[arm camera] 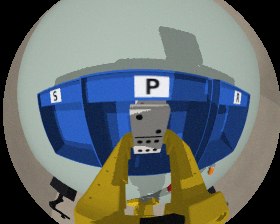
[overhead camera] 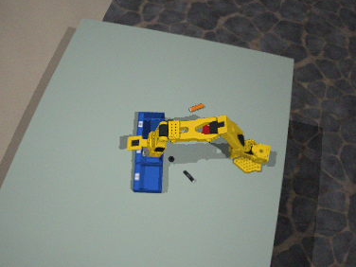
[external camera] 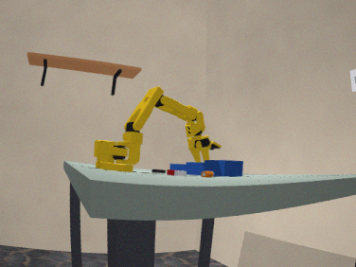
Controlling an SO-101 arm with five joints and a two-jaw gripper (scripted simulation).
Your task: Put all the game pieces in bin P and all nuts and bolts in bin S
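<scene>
My gripper [arm camera: 149,150] [overhead camera: 152,147] [external camera: 204,155] is shut on a grey domino [arm camera: 149,130] with black pips. It holds the domino just above the blue bin [overhead camera: 149,179] [external camera: 227,167] [arm camera: 94,100], over the middle compartment whose far wall bears the label P [arm camera: 150,86]. The label S [arm camera: 55,96] marks the compartment to the left in the wrist view. A third label [arm camera: 238,97] on the right reads R. In the top view the arm hides the bin's middle.
A small black piece [overhead camera: 170,158] and a black-and-white stick [overhead camera: 189,176] lie on the table right of the bin. An orange stick [overhead camera: 196,107] [external camera: 207,173] lies behind the arm. A red thing [overhead camera: 205,129] shows under the arm. A shelf [external camera: 85,65] hangs on the wall.
</scene>
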